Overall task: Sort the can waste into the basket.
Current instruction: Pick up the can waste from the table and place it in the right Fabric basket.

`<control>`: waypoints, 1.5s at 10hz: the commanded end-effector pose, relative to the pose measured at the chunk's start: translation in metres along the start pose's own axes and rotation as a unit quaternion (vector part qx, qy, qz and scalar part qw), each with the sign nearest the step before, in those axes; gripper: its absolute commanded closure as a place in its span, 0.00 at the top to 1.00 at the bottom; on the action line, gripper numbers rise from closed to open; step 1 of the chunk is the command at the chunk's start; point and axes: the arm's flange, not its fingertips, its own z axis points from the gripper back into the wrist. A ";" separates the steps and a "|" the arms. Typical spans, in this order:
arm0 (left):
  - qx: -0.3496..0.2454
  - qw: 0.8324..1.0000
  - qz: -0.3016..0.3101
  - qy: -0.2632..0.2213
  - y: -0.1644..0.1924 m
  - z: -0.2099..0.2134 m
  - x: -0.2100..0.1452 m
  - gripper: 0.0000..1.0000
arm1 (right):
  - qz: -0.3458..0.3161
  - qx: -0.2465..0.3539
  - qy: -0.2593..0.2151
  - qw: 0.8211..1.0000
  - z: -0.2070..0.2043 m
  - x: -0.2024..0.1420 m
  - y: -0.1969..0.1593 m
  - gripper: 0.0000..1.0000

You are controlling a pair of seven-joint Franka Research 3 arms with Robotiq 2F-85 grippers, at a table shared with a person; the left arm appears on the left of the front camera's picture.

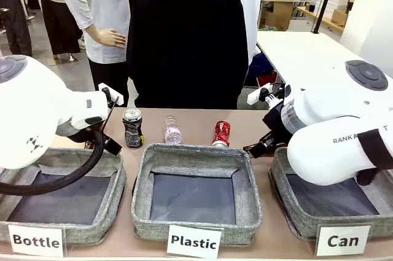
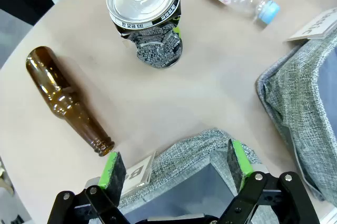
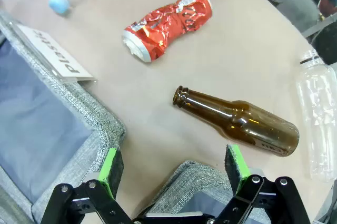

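Opening step of the sort: neither can has been collected. The red crushed can point(image 3: 168, 23) lies on its side on the table beyond the "Plastic" basket point(image 1: 196, 150), toward the right. The black crushed can point(image 2: 147, 23) stands upright with its silver top up, beyond the "Bottle" basket point(image 1: 61, 158) on the left, well apart from the "Can" basket point(image 1: 281, 190) at the robot's right. What shows of that basket's dark floor holds no can; part of it is hidden by the right arm. The left gripper point(image 2: 175, 163) hangs over the far corner of the "Bottle" basket with its jaws spread wide and nothing between them. The right gripper point(image 3: 174, 162) hangs over a grey basket corner, likewise spread wide and empty. A brown glass bottle point(image 3: 237, 121) lies between the right gripper and the red can. A second brown bottle point(image 2: 66, 100) lies near the black can, and a clear plastic bottle point(image 1: 172, 130) lies between the two cans. Judgement: the red can is the nearer pick for the right arm. The next move calls for a reach past the brown bottle without knocking it, the jaws set across the crumpled body, then a short carry back to the "Can" basket. The black can will need a long carry across the table.
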 end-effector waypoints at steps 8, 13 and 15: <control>0.000 1.000 0.000 0.000 0.000 0.000 0.000 1.00 | 0.000 0.000 0.000 1.000 0.000 0.000 0.000 1.00; 0.000 1.000 0.000 0.000 0.000 0.000 0.000 1.00 | 0.000 0.000 0.000 1.000 0.000 0.000 0.000 1.00; 0.000 1.000 0.000 0.000 0.000 0.000 0.000 1.00 | 0.000 0.000 0.000 1.000 0.000 0.000 0.000 1.00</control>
